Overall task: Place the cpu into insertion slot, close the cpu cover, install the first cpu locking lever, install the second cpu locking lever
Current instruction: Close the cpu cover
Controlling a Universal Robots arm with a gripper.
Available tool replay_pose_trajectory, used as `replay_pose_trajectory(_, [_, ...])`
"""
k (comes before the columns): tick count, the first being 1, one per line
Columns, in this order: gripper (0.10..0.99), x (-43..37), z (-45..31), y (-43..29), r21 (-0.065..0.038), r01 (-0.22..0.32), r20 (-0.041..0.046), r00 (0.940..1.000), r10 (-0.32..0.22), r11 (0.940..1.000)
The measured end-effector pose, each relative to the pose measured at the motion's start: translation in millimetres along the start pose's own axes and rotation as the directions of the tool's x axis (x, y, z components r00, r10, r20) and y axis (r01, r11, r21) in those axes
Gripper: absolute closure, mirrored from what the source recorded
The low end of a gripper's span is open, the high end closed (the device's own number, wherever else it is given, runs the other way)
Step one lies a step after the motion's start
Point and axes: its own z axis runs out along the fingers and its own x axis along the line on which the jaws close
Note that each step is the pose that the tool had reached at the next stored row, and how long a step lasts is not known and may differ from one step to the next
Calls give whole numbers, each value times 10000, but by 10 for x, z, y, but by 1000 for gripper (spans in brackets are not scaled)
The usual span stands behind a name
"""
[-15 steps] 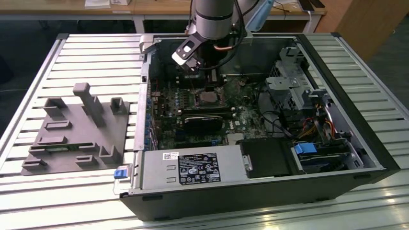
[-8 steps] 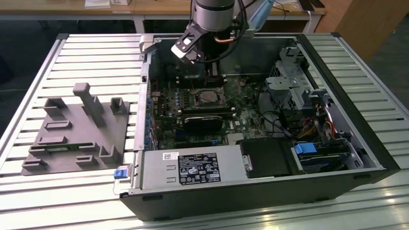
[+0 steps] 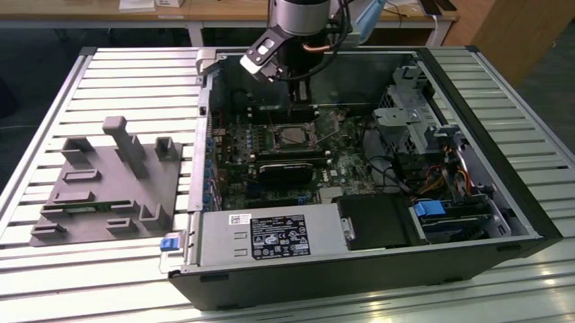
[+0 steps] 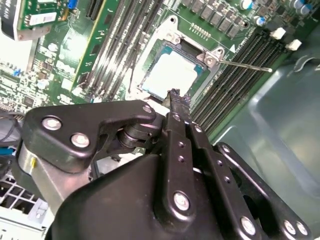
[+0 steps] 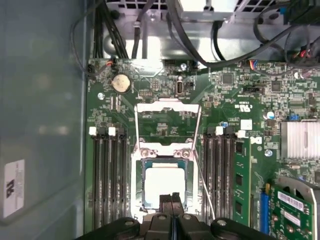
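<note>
End effector (image 5: 172,196): fingers pressed together, empty, over cpu edge.
Cpu (image 5: 165,184): seated in slot (image 5: 141,172); likely light, stiff, fragile, so grip by the edges.
Cover (image 5: 167,106): flipped open; thin metal.

My gripper (image 5: 171,199), pinched together, hovers at the cpu (image 5: 164,185). It sits in the insertion slot (image 5: 140,192), the cpu cover (image 5: 168,105) open.

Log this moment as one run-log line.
cpu: lying in insertion slot | cpu cover: open, tilted back | gripper: shut, empty, over cpu's edge
</note>
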Motion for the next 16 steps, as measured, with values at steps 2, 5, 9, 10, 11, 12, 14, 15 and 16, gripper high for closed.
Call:
replay_pose_trajectory(2, [980, -44, 0, 0, 2, -13, 1, 10000, 13, 10000])
replay_pose_trajectory(5, [980, -94, 1, 1, 1, -26, 1, 10000, 26, 10000])
replay_pose_trajectory(9, [980, -103, 3, 52, 5, -26, 1, 10000, 26, 10000])
replay_pose_trajectory(10, [980, -103, 4, 80, 6, -26, 1, 10000, 26, 10000])
replay_pose_trajectory(11, [980, -103, 6, 115, 7, -28, 1, 10000, 28, 10000])
replay_pose_trajectory(12, [980, -102, 7, 151, 9, -27, 0, 10000, 27, 10000])
replay_pose_trajectory(14, [980, -102, 10, 208, 12, -27, 1, 10000, 27, 10000])
replay_pose_trajectory(15, [980, -102, 11, 235, 13, -27, 0, 10000, 27, 10000])
replay_pose_trajectory(16, [980, -102, 12, 257, 13, -26, 0, 10000, 26, 10000])
